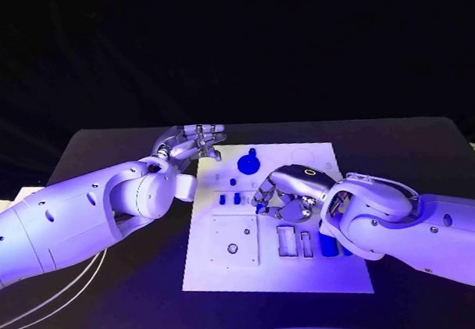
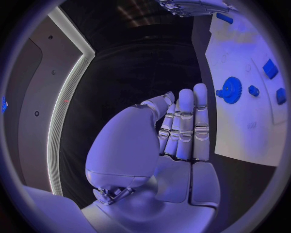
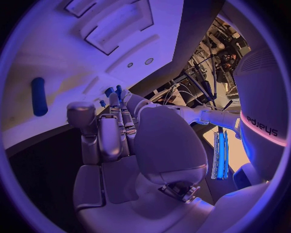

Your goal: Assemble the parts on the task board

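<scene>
Mid-assembly on the task board [image 1: 231,271], centred on the counter [image 1: 116,310]. Right robot hand [image 1: 289,193] curled over its middle, grasp unclear. Left robot hand [image 1: 191,144] empty, fingers extended, at board's far-left corner. Next: precise seating of blue parts [image 1: 230,200].

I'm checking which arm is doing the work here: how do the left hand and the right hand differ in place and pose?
The left hand hovers at the task board's far-left corner, off the parts; the right hand is over the board's middle. The left hand's fingers are held straight together, holding nothing; the right hand's fingers curl down toward the small blue parts. Both are silver.
</scene>
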You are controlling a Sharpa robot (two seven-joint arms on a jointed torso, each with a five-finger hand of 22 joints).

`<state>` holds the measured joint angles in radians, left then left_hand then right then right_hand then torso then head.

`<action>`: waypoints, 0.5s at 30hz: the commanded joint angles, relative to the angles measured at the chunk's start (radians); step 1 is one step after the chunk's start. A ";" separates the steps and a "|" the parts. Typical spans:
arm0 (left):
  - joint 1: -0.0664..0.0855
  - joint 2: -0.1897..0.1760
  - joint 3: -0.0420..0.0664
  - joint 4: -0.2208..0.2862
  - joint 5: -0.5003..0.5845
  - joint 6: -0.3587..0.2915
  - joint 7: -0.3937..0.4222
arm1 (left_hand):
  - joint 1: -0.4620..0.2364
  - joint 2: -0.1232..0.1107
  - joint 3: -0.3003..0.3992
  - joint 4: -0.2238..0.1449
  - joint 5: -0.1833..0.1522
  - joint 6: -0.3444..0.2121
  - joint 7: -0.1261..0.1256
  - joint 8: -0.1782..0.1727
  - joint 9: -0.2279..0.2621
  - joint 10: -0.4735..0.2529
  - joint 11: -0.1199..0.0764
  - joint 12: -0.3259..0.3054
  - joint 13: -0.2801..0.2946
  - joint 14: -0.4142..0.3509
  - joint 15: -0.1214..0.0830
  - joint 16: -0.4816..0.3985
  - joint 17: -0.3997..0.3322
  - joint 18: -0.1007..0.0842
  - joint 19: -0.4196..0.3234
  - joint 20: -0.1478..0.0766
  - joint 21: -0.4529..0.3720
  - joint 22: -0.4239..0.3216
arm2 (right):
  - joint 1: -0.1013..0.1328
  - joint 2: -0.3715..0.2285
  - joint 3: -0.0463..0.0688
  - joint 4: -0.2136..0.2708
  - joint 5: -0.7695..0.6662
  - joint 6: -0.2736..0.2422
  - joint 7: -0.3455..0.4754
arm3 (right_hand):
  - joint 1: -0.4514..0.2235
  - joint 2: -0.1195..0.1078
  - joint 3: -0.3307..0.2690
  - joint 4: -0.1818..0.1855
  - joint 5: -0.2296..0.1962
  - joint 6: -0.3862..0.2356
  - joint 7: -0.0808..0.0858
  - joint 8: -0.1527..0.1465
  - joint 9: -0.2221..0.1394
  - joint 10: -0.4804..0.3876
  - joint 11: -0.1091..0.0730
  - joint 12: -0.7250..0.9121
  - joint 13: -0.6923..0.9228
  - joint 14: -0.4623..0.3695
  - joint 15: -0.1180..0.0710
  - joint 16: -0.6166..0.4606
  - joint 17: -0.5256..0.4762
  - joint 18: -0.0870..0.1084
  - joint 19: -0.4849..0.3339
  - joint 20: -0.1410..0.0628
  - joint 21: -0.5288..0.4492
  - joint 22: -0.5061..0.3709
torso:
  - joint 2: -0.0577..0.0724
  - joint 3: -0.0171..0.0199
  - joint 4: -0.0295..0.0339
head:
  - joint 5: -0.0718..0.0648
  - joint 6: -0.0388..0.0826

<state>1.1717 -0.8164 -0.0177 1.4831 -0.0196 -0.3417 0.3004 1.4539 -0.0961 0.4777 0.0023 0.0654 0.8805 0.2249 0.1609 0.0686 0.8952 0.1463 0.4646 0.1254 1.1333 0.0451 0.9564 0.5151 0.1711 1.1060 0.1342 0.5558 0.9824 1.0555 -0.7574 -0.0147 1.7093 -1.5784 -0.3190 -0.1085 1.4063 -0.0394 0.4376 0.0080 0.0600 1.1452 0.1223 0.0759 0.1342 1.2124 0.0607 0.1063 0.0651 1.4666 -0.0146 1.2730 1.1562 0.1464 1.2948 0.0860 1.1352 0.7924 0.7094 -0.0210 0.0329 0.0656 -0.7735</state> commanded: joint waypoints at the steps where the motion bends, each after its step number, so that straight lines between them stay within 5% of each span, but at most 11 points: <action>1: -0.003 0.004 0.001 0.005 -0.003 0.017 0.005 | -0.002 0.005 -0.005 -0.003 0.003 -0.008 0.004 0.008 0.001 -0.007 0.001 0.006 -0.001 0.002 0.005 0.006 -0.002 0.010 0.001 0.009 0.007 0.001 | -0.012 0.019 0.000 -0.014 0.005 0.013 0.037 | 0.008 0.000 0.005 -0.003 0.005 0.000 0.009 0.006 0.001 0.000 0.005 -0.006 0.001 0.039 -0.005 0.005 0.000 -0.010 0.005 -0.001 0.005 0.001 | -0.001 0.0001 -0.0014 | 0.026 -0.011; 15: -0.006 0.005 0.001 0.007 -0.003 0.019 0.001 | -0.002 0.005 -0.005 -0.004 0.003 -0.009 0.004 0.008 0.001 -0.009 0.002 0.006 -0.001 0.001 0.005 0.007 -0.002 0.011 0.001 0.009 0.007 0.001 | -0.036 0.053 -0.002 -0.045 -0.010 0.024 0.038 | 0.008 0.000 0.006 -0.004 0.006 -0.002 0.011 0.005 0.001 -0.001 0.006 -0.008 0.001 0.040 -0.004 0.007 0.003 -0.011 0.005 -0.001 0.007 0.002 | 0.001 0.0014 -0.0005 | 0.064 -0.023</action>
<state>1.1659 -0.8141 -0.0179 1.4878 -0.0196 -0.3401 0.2982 1.4539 -0.0961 0.4777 0.0023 0.0654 0.8806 0.2249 0.1650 0.0685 0.8917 0.1498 0.4646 0.1254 1.1333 0.0450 0.9563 0.5143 0.1711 1.1060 0.1342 0.5558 0.9823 1.0213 -0.7064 -0.0165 1.6636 -1.5763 -0.3139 -0.0826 1.4072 -0.0384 0.4404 0.0052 0.0600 1.1428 0.1290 0.0771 0.1342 1.2107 0.0624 0.1021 0.0651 1.4666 -0.0146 1.2770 1.1582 0.1465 1.2948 0.0860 1.1352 0.7939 0.7091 -0.0205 0.0319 0.1249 -0.7954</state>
